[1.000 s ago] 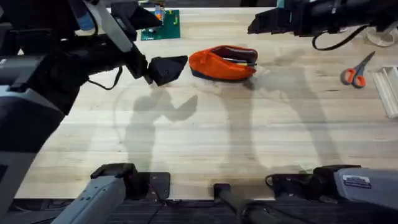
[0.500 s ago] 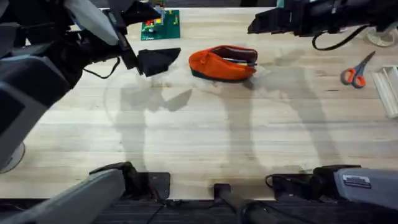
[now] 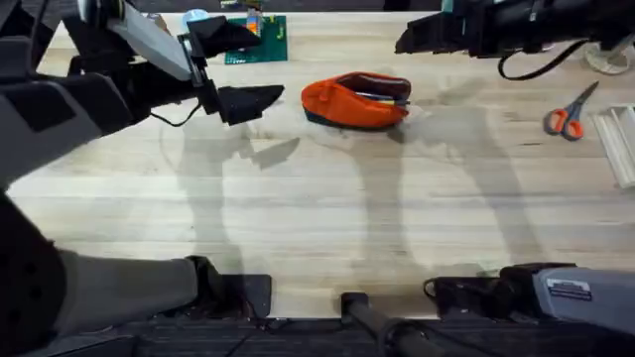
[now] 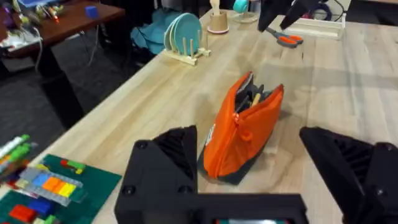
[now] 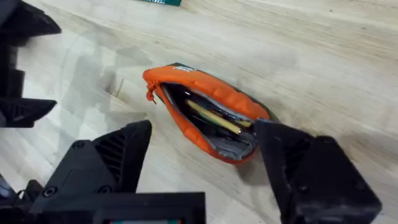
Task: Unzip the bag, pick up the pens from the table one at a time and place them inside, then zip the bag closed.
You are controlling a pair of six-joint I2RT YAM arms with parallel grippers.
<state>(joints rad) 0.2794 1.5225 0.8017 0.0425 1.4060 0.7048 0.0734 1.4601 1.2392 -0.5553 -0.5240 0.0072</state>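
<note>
The bag (image 3: 357,100) lies unzipped on the worktop (image 3: 327,208) at about twelve o'clock in the overhead view. It is bright orange with a dark base strip. The right wrist view looks into its mouth, where yellow-tan pens (image 5: 214,118) lie inside; the left wrist view shows its zipper side. The left hand (image 4: 264,162), fingers apart, hangs near the bag at its nine o'clock. The right hand (image 5: 202,165), fingers apart, hovers above it.

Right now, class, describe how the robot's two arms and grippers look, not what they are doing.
Both grippers have chunky black angular fingers: left gripper, right gripper. The left arm has grey-white links and a thin black cable; the right arm is black with a looping black cable.
</note>
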